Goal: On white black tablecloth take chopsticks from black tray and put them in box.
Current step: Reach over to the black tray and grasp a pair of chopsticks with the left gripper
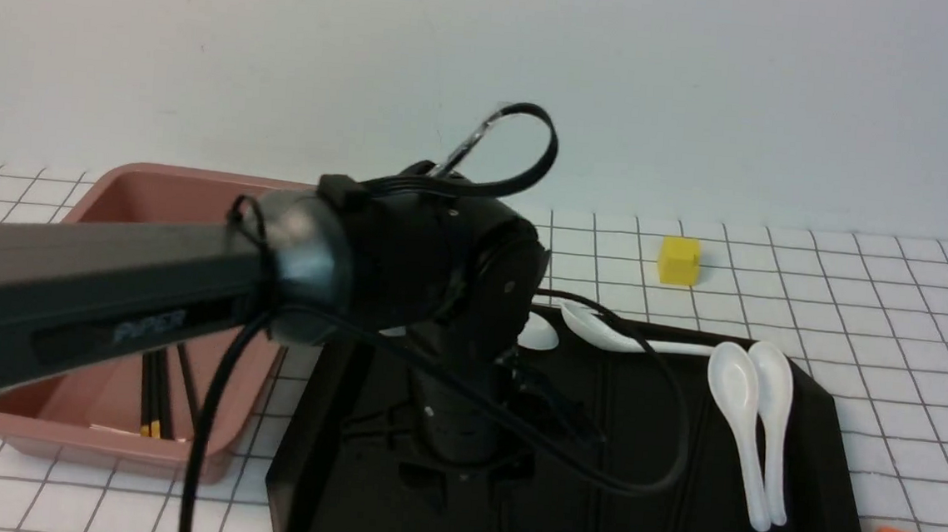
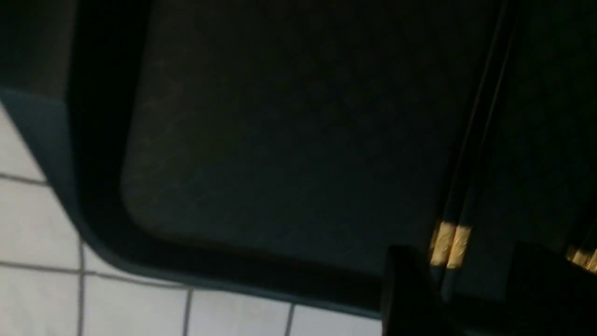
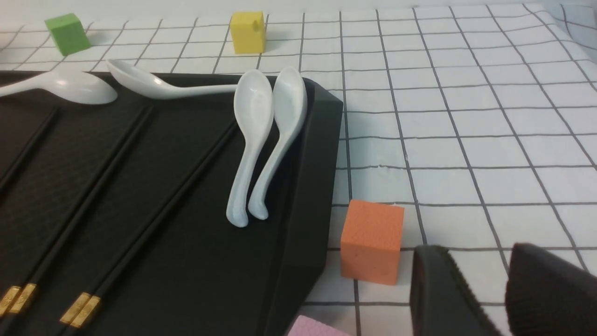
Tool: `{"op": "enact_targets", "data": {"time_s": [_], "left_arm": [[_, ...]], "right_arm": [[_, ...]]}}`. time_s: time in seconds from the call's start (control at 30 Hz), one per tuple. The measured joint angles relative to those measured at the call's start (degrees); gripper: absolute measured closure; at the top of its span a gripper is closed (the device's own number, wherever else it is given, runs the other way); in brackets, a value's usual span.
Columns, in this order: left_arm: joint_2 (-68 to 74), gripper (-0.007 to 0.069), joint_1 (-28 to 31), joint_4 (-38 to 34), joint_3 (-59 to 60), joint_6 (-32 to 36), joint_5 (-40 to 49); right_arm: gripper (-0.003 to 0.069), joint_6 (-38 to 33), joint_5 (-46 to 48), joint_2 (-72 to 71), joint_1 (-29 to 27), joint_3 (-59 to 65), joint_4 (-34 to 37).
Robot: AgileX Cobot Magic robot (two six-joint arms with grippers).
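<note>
Parted, the left fingers [image 2: 408,294] are above the gold-tipped end of one pair of chopsticks [image 2: 459,205] lying on the black tray [image 2: 280,140], not clenched on it. The right fingers [image 3: 438,294] are released too, over the tablecloth [image 3: 466,116] beside an orange cube [image 3: 371,240]. More chopsticks lie in the box [image 1: 154,185] and on the tray near four white spoons [image 3: 254,140].

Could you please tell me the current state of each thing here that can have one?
left pincer: open, above a pair of chopsticks that lie on the tray.
right pincer: open, empty, above the tablecloth.
box: uncovered, with a few chopsticks lying inside.
black tray: loaded with more pairs and four white spoons.
</note>
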Motion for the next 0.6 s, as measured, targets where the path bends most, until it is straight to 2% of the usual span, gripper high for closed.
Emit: {"op": "enact_targets", "data": {"time_s": [0.23,0.6], "left_arm": [[6.06,0.0290,0.00,-3.07,-4.21,0.58,-2.28],[11.89,0.0305,0.00,-0.77,-5.09,1.55,-5.09]], "right_arm": [[0.0419,0.00,0.00,0.00,0.00,0.00,0.00],[0.0419,0.00,0.00,0.00,0.00,0.00,0.00]]}}
